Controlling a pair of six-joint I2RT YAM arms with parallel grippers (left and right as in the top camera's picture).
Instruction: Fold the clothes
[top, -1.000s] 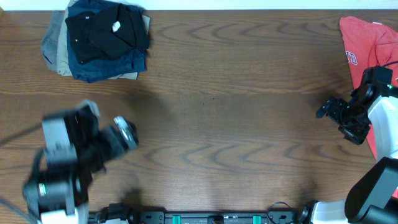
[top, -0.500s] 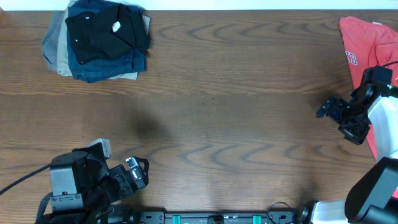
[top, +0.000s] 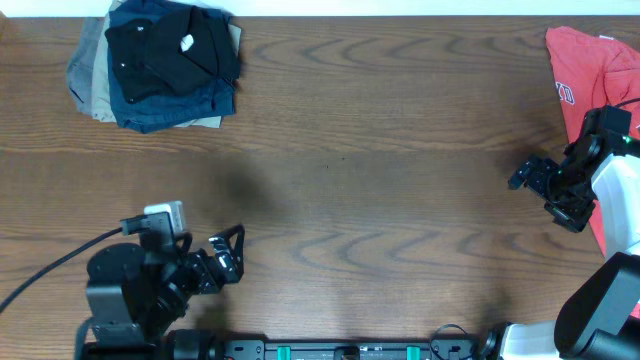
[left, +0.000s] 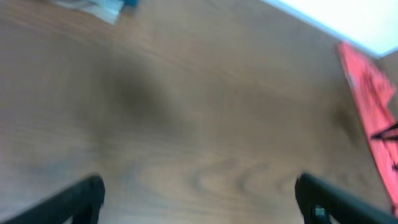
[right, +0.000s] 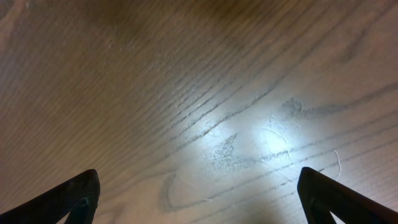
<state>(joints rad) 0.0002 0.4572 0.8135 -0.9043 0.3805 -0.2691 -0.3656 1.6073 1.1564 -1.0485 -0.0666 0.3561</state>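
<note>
Black T-shirt tops folded pile — red shirt far right, all fingers spread.

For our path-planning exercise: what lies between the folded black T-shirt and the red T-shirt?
Nothing: only bare brown wooden tabletop, seen in the overhead view.

black T-shirt, folded, atop garment pile

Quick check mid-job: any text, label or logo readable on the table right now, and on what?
No text is readable.
Red T-shirt: white print near its left edge, too small to read.
Black T-shirt: small white mark, too small to read.
</note>
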